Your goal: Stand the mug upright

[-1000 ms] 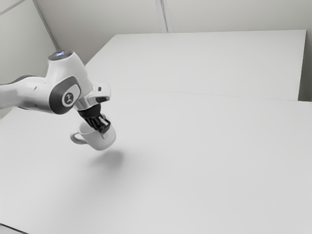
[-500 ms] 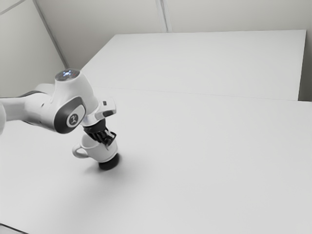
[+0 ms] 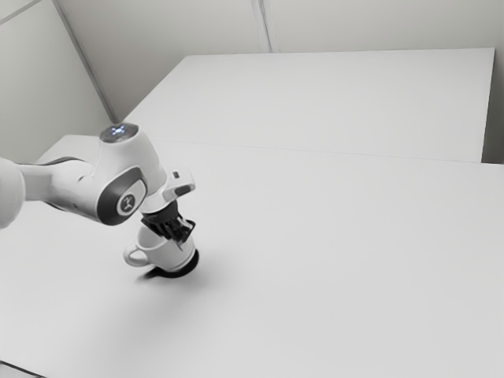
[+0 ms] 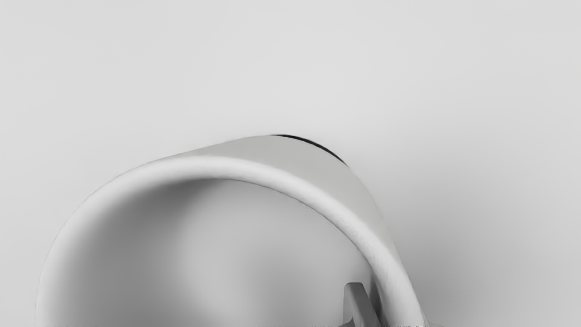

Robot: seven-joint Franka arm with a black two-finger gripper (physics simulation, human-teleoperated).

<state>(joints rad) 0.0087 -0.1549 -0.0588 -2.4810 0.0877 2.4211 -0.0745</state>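
Over the last second, the mug (image 3: 168, 256) has been lowered from well above the table (image 3: 315, 276) and carried slightly toward the exterior view's right. Its lean has also been reduced: the mouth is turned up, with a slight tilt left toward the handle's side, and the dark shadow has been drawn in close around the base. Whether full contact has been made with the table cannot be told. The task is judged to be nearly finished, with the last of the tilt to be taken out and the base to be settled flat before any release.

The claw (image 3: 183, 242) is closed on the mug's wall, its fingers parted only by that wall, with one finger (image 4: 358, 302) inside the mug.

Beyond the mug, a second flat surface (image 3: 331, 102) is seen, and the table's edge (image 3: 22, 370) is seen well apart from the mug, near the exterior view's lower left corner. By neither is the mug's way down blocked; a rocking base might be caused by letting go too soon.
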